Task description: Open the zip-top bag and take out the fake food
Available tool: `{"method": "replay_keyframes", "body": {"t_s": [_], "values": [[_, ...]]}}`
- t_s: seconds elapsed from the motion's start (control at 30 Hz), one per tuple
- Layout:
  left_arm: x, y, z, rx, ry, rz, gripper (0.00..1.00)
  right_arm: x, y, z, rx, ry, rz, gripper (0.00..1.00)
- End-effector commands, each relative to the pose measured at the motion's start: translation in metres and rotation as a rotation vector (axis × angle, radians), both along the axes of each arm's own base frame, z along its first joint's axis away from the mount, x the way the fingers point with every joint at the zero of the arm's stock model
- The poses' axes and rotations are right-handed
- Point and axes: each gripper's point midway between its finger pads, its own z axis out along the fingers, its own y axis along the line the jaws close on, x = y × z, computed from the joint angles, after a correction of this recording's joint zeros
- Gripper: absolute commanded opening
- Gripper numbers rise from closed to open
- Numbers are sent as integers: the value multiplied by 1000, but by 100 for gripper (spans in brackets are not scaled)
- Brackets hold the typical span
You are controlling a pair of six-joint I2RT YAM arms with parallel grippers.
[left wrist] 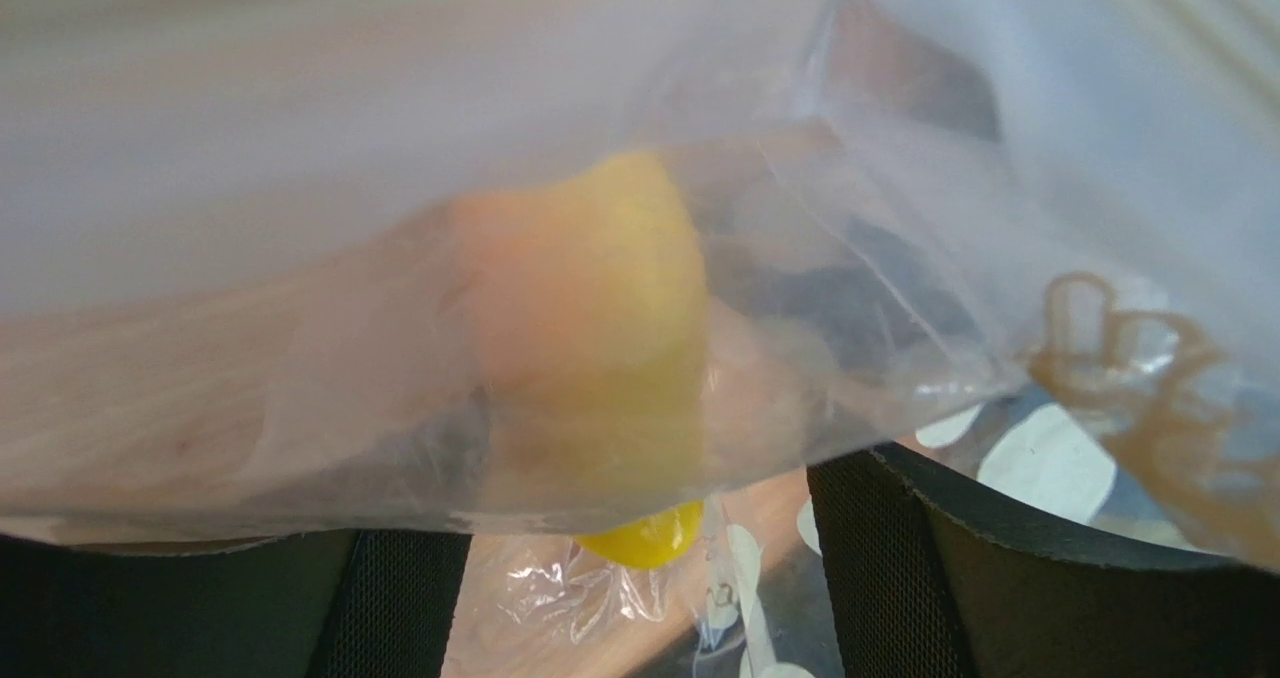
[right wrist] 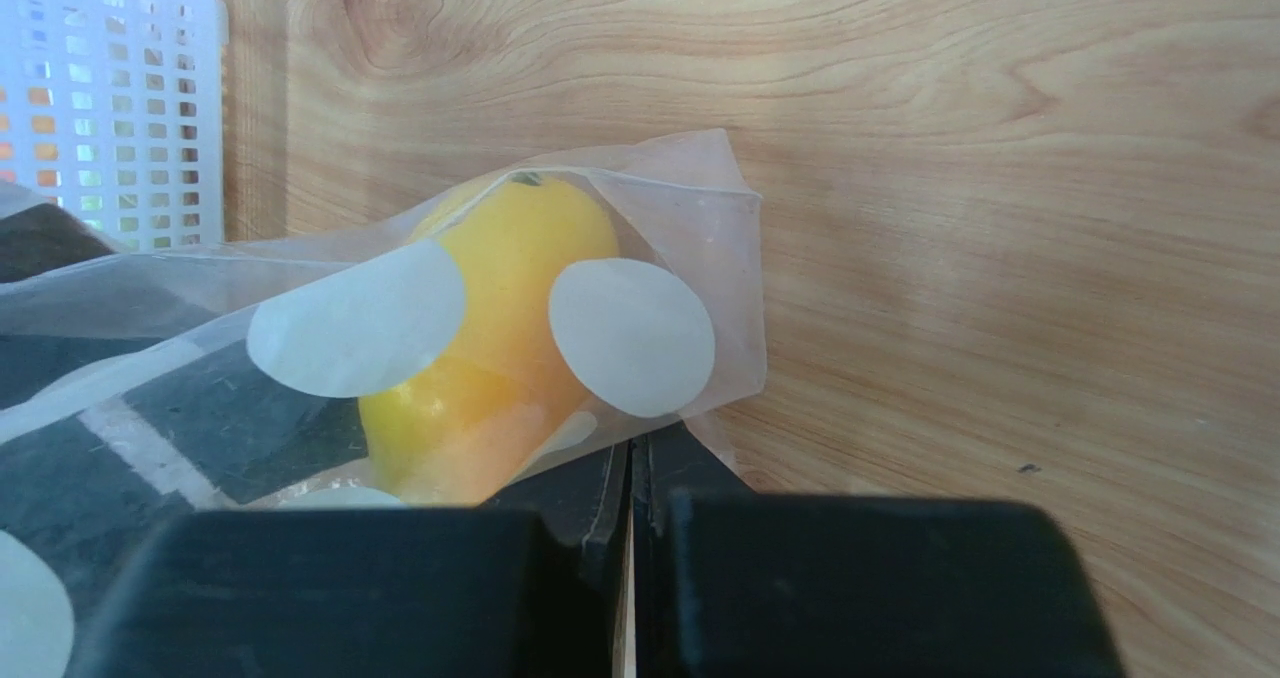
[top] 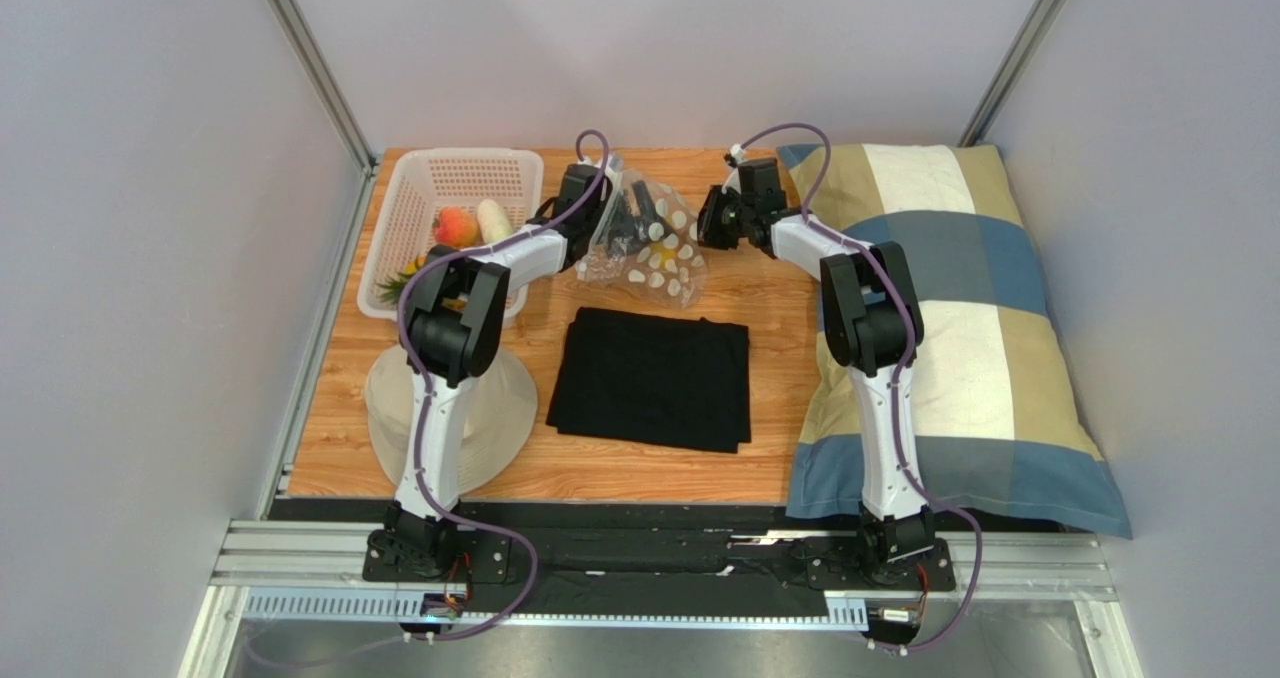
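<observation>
The clear zip-top bag (top: 649,243) with white dots lies at the back of the table between my two grippers. My right gripper (top: 715,222) is shut on the bag's edge (right wrist: 706,408); its closed tips (right wrist: 631,476) pinch the plastic. A yellow-orange fruit (right wrist: 496,333) sits inside the bag just beyond them. My left gripper (top: 595,210) is at the bag's left side. In the left wrist view its fingers (left wrist: 962,558) stand wide apart, with bag plastic (left wrist: 301,348) draped across and a yellow-orange piece (left wrist: 594,318) behind it. A small yellow piece (left wrist: 646,537) shows between the fingers.
A white perforated basket (top: 428,183) at the back left holds a peach (top: 454,228), a white piece (top: 493,216) and green bits (top: 400,282). A folded black cloth (top: 649,380) lies mid-table. A plaid pillow (top: 947,318) fills the right side. A pale round hat (top: 504,408) lies under the left arm.
</observation>
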Motion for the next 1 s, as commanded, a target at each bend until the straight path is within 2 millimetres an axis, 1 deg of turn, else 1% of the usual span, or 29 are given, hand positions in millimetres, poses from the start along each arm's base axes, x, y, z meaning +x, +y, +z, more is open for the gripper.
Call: {"method": "replay_keyframes", "body": {"t_s": [0.0,0.07,0.1,0.13,0.17,0.23,0.27,0.33,0.37,0.43,0.47,0.5,0.53,0.57,0.6,0.63,0.67,0.7,0.73,0.77,0.8,0.83,0.87,0.9,0.93,0.97], "values": [[7,-3,-10,53,6,-8,81,7,12,21,52,-48,23,0],[9,-1,-15,80,16,3,81,7,12,21,54,-44,21,0],[11,-1,-23,93,23,9,81,7,11,19,53,-40,21,0],[15,-1,-21,96,15,12,80,7,12,19,54,-41,22,0],[14,-1,-30,111,29,4,80,7,11,19,54,-40,21,0],[18,-2,-32,121,26,6,79,5,11,20,52,-40,24,0],[19,-1,-40,135,34,8,78,5,10,19,49,-36,23,0],[21,-3,-39,132,35,9,73,6,7,21,47,-42,19,0],[22,-3,-35,128,27,8,71,6,6,22,47,-42,16,0],[22,-3,-28,124,16,10,56,5,-3,20,39,-33,2,0],[22,-3,-18,118,1,7,50,5,-8,23,30,-35,-11,0],[21,-3,-14,119,-4,3,34,7,-19,26,25,-38,-32,0],[18,-3,-10,119,-6,-3,30,2,-28,19,12,-17,-48,0],[17,-3,2,109,-18,-9,23,3,-37,33,2,-42,-73,0],[15,-5,8,103,-27,-15,14,4,-52,37,-12,-49,-99,0],[14,-4,11,99,-27,-19,11,1,-60,37,-36,-54,-106,0],[11,-6,23,79,-36,-34,6,-7,-67,33,-54,-35,-113,1],[11,-6,29,69,-44,-34,2,-8,-77,46,-56,-54,-120,4],[11,-8,36,54,-50,-33,1,-13,-80,49,-67,-61,-110,7],[11,-9,46,37,-62,-39,0,-23,-82,43,-64,-42,-96,17],[11,-10,49,30,-63,-37,0,-27,-84,53,-58,-56,-91,26],[13,-10,56,18,-71,-30,0,-31,-83,55,-51,-61,-74,35],[15,-10,65,11,-87,-24,0,-38,-79,54,-34,-61,-40,50],[18,-9,71,8,-98,-14,0,-47,-79,49,-28,-48,-34,55],[19,-9,75,5,-99,-8,0,-52,-78,43,-21,-35,-34,59],[21,-7,77,4,-101,1,0,-53,-74,45,13,-45,-21,65]]}}
